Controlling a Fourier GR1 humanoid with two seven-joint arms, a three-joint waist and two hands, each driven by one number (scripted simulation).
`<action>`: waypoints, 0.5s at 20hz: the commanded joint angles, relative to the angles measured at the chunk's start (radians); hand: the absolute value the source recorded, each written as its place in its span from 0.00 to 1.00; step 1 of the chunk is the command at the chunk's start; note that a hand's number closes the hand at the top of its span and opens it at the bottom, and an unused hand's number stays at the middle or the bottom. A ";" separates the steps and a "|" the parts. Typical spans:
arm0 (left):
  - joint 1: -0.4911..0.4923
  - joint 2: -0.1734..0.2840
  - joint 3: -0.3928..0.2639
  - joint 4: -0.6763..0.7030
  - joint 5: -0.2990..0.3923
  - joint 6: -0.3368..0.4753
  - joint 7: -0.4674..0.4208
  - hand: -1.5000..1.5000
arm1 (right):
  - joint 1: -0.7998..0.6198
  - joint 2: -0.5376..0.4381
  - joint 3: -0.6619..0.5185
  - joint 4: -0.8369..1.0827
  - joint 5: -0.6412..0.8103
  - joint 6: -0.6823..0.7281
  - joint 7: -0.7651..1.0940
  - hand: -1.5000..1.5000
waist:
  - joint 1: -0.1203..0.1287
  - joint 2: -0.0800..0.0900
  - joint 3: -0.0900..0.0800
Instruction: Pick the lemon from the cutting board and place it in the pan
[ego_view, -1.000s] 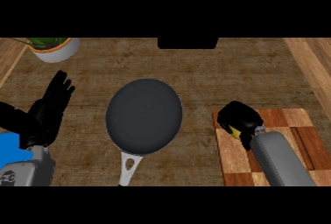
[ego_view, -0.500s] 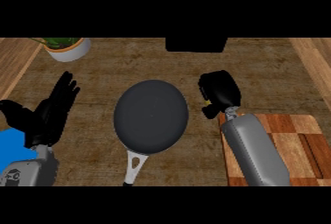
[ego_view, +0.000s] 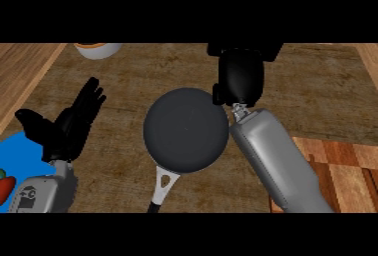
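Right hand has swung off the board to the pan's far right rim

Right hand (ego_view: 240, 80) curled, lemon unseen, likely inside; pan (ego_view: 184, 130) bare; left hand (ego_view: 70, 125) rests spread at left

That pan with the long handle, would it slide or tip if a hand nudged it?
The pan lies flat on the counter, so it would probably slide, not tip. A push on its handle would likely swing it round. It looks stiff and fairly heavy.

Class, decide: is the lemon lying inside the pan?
No. The pan shows only its bare dark surface, with no lemon in it.
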 joint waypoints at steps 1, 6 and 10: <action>-0.034 -0.011 -0.025 0.003 -0.004 -0.011 0.002 0.50 | -0.086 0.002 0.079 -0.013 -0.009 0.015 0.298 1.00 | 0.029 0.013 0.001; -0.070 -0.016 -0.025 0.022 -0.010 -0.001 0.007 0.50 | -0.192 0.002 0.196 0.011 -0.067 -0.010 0.627 1.00 | 0.039 0.032 0.003; -0.063 -0.028 -0.023 0.042 -0.030 0.023 -0.015 0.50 | -0.231 0.001 0.285 0.008 -0.111 -0.019 0.774 1.00 | 0.003 0.028 0.004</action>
